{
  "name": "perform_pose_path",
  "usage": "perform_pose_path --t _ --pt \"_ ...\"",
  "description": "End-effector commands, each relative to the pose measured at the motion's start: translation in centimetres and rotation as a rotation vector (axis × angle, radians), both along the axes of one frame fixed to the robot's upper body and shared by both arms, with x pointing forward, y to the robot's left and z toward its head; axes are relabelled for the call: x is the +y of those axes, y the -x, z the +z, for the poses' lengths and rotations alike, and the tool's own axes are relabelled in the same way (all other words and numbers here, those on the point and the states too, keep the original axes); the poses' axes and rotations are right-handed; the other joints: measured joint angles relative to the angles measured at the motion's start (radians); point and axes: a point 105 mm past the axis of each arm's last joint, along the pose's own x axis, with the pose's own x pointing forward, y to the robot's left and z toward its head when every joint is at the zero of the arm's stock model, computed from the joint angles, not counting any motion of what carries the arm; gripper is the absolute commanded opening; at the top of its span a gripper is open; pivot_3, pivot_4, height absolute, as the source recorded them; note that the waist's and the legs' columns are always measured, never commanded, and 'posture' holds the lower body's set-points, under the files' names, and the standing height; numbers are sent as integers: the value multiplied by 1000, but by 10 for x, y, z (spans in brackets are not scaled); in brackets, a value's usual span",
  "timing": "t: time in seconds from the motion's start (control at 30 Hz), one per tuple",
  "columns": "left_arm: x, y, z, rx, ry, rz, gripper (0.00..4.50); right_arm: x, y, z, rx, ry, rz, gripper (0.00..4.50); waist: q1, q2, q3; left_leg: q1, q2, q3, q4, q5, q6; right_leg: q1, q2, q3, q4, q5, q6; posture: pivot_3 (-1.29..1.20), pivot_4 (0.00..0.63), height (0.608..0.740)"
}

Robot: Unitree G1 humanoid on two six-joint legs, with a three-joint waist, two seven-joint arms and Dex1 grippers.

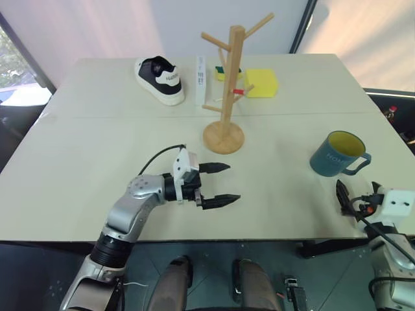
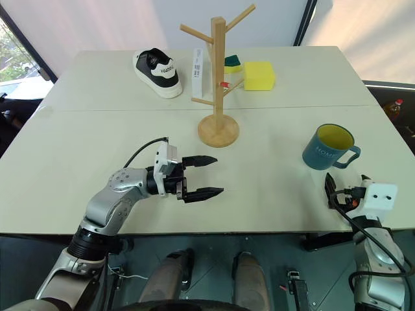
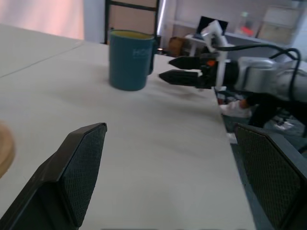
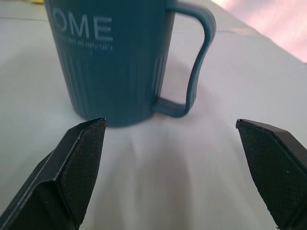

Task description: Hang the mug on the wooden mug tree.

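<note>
Right claw (image 2: 337, 189): at the near right edge of the tabletop, level and pointing away from the robot. Fingers spread wide and empty. In the right wrist view both pads (image 4: 79, 163) stand far apart, with the mug straight ahead between them, not touched.
Left claw (image 1: 219, 184): over the near middle of the tabletop, level and pointing to the robot's right. Fingers parted wide, holding nothing. It is well apart from the mug and from the tree's base.
Tabletop (image 1: 97, 168): pale, with a seam running across at mid depth.
Mug (image 1: 337, 154): upright on the tabletop's right side, just beyond the right claw. Teal outside, yellow inside. The loop handle faces the robot's right, and pale lettering shows on the side facing the claw. It hangs on no peg.
Wooden mug tree (image 1: 228, 84): upright on its round base at mid tabletop, just in front of the seam, left of the mug and well apart from it. All pegs are bare.
Sneaker (image 1: 159, 79): black and white, far left of the tree.
White flat item (image 1: 200, 80): on edge, just behind the tree; what it is I cannot tell.
Yellow sponge (image 1: 261, 83): far side, right of the tree, with a small green and yellow piece (image 1: 222, 72) beside it.
</note>
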Motion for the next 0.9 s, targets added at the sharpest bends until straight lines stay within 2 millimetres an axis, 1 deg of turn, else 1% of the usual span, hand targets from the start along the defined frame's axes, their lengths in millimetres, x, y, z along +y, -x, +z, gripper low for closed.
perform_pose_path --t 0.03,0.27,0.37,0.57,0.7,0.9 --pt "-6 5 13 -47 20 -38 4500 -6 -5 11 -23 31 -22 4469 2 0 0 0 0 0 0 0 0 0 0 0 0 0 0 0 150 740" --pt "-5 6 20 -64 33 -37 4500 -12 -12 13 -26 31 -35 4469 2 0 0 0 0 0 0 0 0 0 0 0 0 0 0 0 150 740" --pt "-4 5 24 -77 35 -32 4500 -21 -12 13 -26 28 -54 4469 2 0 0 0 0 0 0 0 0 0 0 0 0 0 0 0 150 740" --pt "-3 5 25 -82 35 -24 4500 -32 -11 14 -35 19 -82 4469 0 0 0 0 -1 0 0 0 1 0 1 0 0 0 0 0 150 740" --pt "-3 4 25 -82 37 -22 4500 -36 -14 15 -39 19 -88 4469 1 0 0 0 -1 0 0 0 1 0 1 0 1 0 0 0 150 740" --pt "-3 3 28 -91 44 -14 4500 -38 -30 17 -34 16 -84 4469 -1 0 0 0 -1 0 0 0 1 0 1 0 1 0 0 0 150 740"
